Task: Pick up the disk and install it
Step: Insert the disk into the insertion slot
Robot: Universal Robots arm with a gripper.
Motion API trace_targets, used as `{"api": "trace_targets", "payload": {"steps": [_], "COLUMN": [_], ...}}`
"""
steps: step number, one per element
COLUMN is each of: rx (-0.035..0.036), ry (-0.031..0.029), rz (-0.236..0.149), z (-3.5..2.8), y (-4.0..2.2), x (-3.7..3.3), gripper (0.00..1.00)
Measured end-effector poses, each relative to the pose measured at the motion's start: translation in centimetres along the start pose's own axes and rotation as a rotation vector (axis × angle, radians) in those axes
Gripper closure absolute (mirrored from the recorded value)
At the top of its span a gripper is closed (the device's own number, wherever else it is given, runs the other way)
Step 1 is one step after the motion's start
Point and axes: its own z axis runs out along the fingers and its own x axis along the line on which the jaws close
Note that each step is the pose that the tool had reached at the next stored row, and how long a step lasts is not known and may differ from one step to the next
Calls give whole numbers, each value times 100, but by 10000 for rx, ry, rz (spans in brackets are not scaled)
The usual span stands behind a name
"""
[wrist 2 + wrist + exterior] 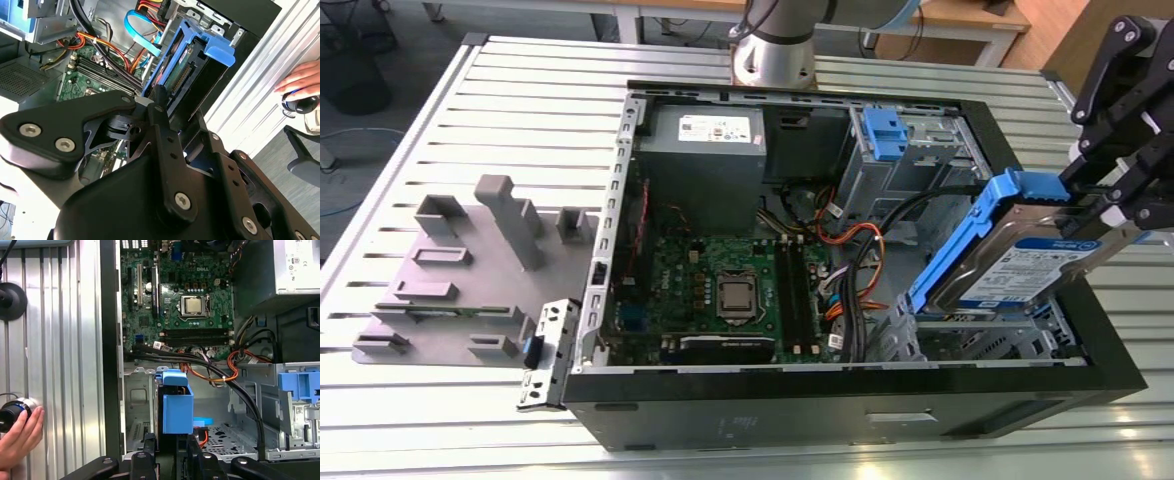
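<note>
Colours logged.

- The disk [1041, 268]: silver metal with a white-and-blue label, in a bright blue carrier bracket [983, 222].
- Gripper [1107, 213]: matte black, with silver screw heads [30, 130].
- Computer case [854, 405]: black shell, bare grey metal inside.
- Motherboard [720, 285]: green, with black memory slots.
- Power supply [707, 160] at the case's far edge: grey, with a white sticker.
- Cables [851, 237]: orange and black, plus one flat blue cable [139, 34].
- Table [440, 410]: silver, with parallel ribbed slats.
- Fixture plate [447, 290] by the table's edge, at the exterior view's left: plain grey.

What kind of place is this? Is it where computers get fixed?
Probably a robot lab or workshop: an open computer case sits on a slatted metal table, and a robot's claw holds the disk over it.
</note>
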Motion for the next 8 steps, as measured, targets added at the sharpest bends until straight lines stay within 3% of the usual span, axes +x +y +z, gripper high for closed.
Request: {"api": "trace_targets", "payload": {"steps": [8], "rx": [-2], "ry": [0], "rz": [-50], "z": [8], "y": [-1], "x": [0], "gripper": [65]}}
